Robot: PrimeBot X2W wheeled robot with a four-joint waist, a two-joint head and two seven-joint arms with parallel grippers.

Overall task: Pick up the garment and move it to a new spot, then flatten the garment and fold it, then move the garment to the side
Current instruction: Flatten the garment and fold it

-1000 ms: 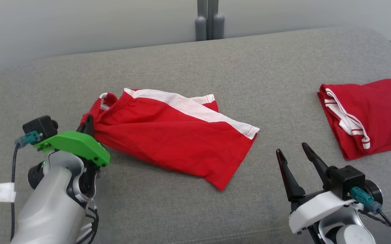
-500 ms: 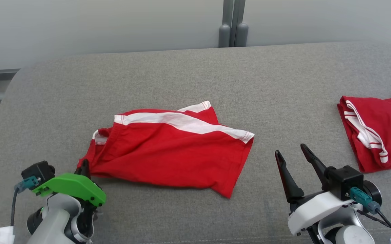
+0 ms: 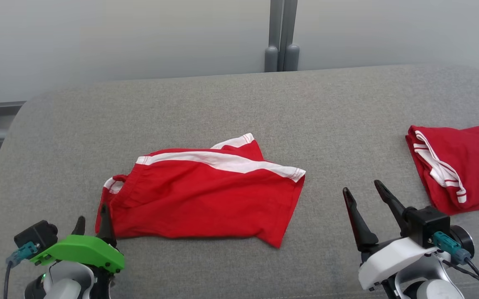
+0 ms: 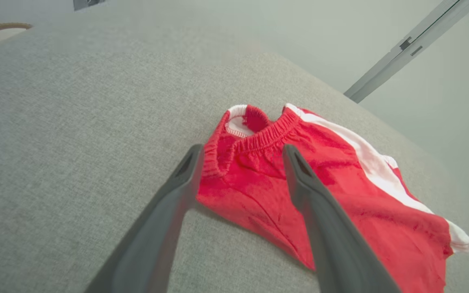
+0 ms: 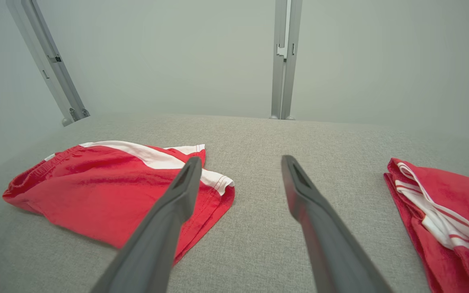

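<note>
Red shorts (image 3: 206, 199) lie rumpled mid-cushion (image 3: 239, 104), probably so both arms can reach to flatten. Left gripper (image 3: 93, 220) at waistband corner, jaws spread, nothing pinched. Right gripper (image 3: 362, 187) spread, empty, clear of cloth.

No legible text — none readable.
</note>
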